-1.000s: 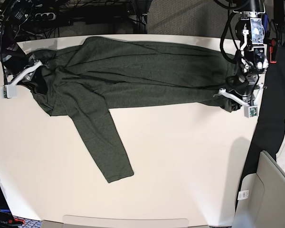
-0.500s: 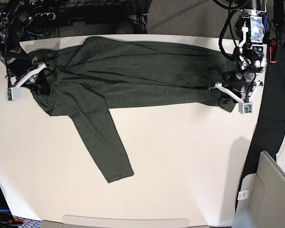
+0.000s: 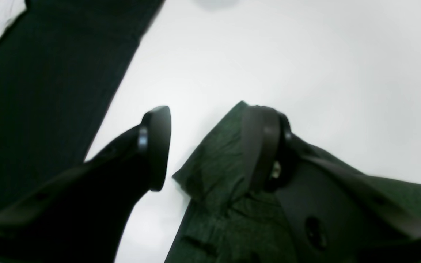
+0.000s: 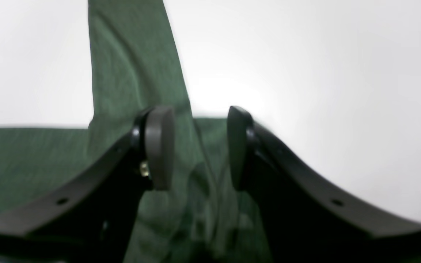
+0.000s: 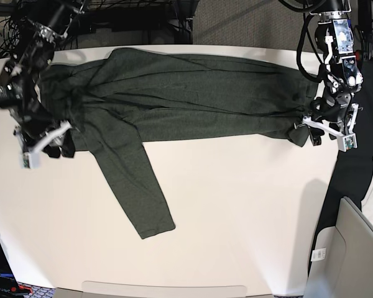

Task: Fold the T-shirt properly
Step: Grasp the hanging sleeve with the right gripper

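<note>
A: Nearest in the left wrist view? 
B: Left gripper (image 3: 210, 146), jaws clearly apart, nothing pinched between. One pad (image 3: 157, 146) over bare white table (image 3: 305, 54), the other in the air above a crumpled corner of the T-shirt (image 3: 217, 171). More dark fabric in the upper left of that frame.

A: And in the right wrist view? 
B: Right gripper (image 4: 199, 146), also parted, fingers (image 4: 159, 146) in the air above the cloth, not pressed on it as far as visible. Green cloth under and between, one narrow strip running up to the top left of the frame. Blurred.

A: Further away, in the base view? 
B: T-shirt (image 5: 174, 93) spread flat across the upper half of the frame, from left edge area to right. One long sleeve (image 5: 137, 186) slanting down toward the lower centre. Left gripper (image 5: 326, 133) at the right end of the cloth, beside a small bunched corner. Right gripper (image 5: 43, 144) at the left end, by the dark folded edge.

A: Behind all that? 
B: Black cables (image 5: 112, 15) along the top of the frame, past the table edge.
</note>
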Robot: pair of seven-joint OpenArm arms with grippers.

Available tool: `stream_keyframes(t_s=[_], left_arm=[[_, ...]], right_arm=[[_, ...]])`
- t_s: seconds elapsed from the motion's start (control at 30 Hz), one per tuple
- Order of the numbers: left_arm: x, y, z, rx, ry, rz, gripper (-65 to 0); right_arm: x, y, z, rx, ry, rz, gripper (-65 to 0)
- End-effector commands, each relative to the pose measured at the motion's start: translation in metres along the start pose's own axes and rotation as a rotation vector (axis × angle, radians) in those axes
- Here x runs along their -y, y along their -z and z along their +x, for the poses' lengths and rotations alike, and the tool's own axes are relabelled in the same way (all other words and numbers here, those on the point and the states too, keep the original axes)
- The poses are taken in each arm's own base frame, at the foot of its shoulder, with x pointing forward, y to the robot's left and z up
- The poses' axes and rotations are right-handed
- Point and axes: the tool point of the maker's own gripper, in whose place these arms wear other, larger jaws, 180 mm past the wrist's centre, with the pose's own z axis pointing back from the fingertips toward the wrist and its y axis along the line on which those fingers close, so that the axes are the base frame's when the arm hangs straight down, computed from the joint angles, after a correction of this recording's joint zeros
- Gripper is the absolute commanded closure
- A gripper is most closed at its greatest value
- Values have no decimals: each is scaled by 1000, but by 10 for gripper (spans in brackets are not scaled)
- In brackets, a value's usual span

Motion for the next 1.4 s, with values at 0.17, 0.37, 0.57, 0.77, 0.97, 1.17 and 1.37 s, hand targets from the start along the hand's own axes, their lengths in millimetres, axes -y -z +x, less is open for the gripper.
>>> stream_keyframes(t_s=[0.17, 0.37, 0.57, 0.77, 0.97, 1.17, 1.37], left_arm=[[-8, -3, 24, 75, 3, 19, -303], [-9, -3, 23, 73, 3, 19, -303], [-9, -3, 23, 73, 3, 19, -303], [-8, -3, 24, 75, 4, 18, -304], [-8, -3, 24, 76, 4, 16, -304], [-7, -3, 24, 76, 3, 15, -304], [-7, -3, 24, 76, 4, 14, -304]], right_arm=[[-31, 48, 46, 60, -94, 41, -246], [-44, 93, 62, 39, -140, 46, -246], [-38, 122, 69, 23, -155, 24, -247], [-37, 142, 59, -45, -147, 34, -248], [-36, 151, 55, -44, -149, 35, -248], [-45, 161, 30, -105, -133, 59, -248], [-47, 163, 16, -141, -126, 68, -248]])
